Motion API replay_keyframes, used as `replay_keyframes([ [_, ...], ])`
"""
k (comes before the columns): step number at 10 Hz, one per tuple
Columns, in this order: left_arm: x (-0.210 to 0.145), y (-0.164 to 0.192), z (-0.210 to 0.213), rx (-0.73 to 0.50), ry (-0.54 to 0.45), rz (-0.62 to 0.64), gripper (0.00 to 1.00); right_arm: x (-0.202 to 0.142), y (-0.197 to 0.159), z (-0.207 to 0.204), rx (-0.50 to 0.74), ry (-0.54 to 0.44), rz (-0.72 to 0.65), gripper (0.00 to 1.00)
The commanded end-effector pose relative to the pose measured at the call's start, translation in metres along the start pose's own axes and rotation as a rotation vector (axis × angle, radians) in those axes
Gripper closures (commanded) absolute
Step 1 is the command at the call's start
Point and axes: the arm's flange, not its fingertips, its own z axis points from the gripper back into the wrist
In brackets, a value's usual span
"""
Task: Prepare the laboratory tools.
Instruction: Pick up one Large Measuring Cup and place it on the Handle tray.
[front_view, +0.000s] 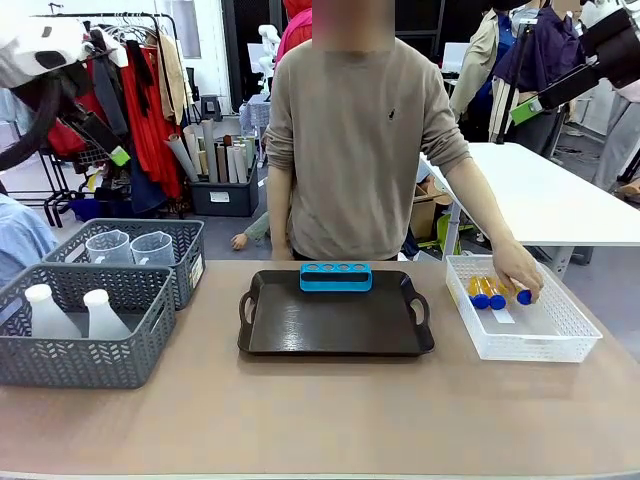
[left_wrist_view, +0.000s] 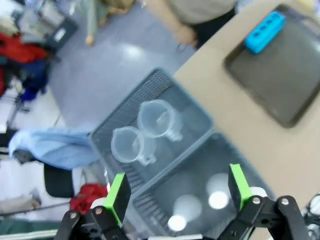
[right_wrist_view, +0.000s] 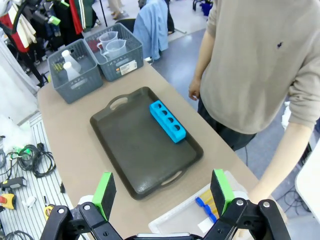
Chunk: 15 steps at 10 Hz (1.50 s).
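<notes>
A blue four-hole rack (front_view: 336, 276) lies on the far edge of a black tray (front_view: 330, 325). Two clear beakers (front_view: 130, 247) stand in the rear grey basket, and two white conical flasks (front_view: 72, 312) in the front one. Amber blue-capped tubes (front_view: 487, 292) lie in the white mesh basket (front_view: 560, 340), where the person's hand (front_view: 518, 270) holds one. My left gripper (left_wrist_view: 177, 170) hangs open high above the beakers (left_wrist_view: 145, 131) and flasks (left_wrist_view: 202, 200). My right gripper (right_wrist_view: 161, 173) is open high over the tray (right_wrist_view: 135, 150), rack (right_wrist_view: 167, 121) and tubes (right_wrist_view: 206, 202).
The two grey baskets (front_view: 70, 365) sit one behind the other at the table's left. The person stands at the far side, one arm reaching into the white basket (right_wrist_view: 180, 220). Bare tabletop runs along the near edge. Cables lie on the floor beside the table.
</notes>
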Motion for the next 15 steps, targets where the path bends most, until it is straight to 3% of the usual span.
replay_keyframes([
  [1,0.016,0.02,-0.003,0.06,0.137,0.062,0.0,0.001,0.001,0.0,0.005,-0.006,0.0,0.0],
  [4,0.006,0.044,-0.049,-0.028,0.26,0.169,0.0,0.001,0.001,0.0,0.005,-0.006,0.0,0.0],
  [11,0.0,0.039,-0.062,-0.039,0.261,0.148,0.0,0.001,0.001,0.0,0.005,-0.006,0.0,0.0],
  [12,0.005,0.056,-0.073,-0.034,0.413,0.204,0.0,0.001,0.001,0.0,0.005,-0.006,0.0,0.0],
  [13,0.007,0.073,-0.094,-0.014,0.443,0.342,0.0,0.001,0.001,0.0,0.005,-0.006,0.0,0.0],
  [15,0.0,0.099,-0.135,-0.025,0.488,0.464,0.0,0.001,0.001,0.0,0.005,-0.006,0.0,0.0],
])
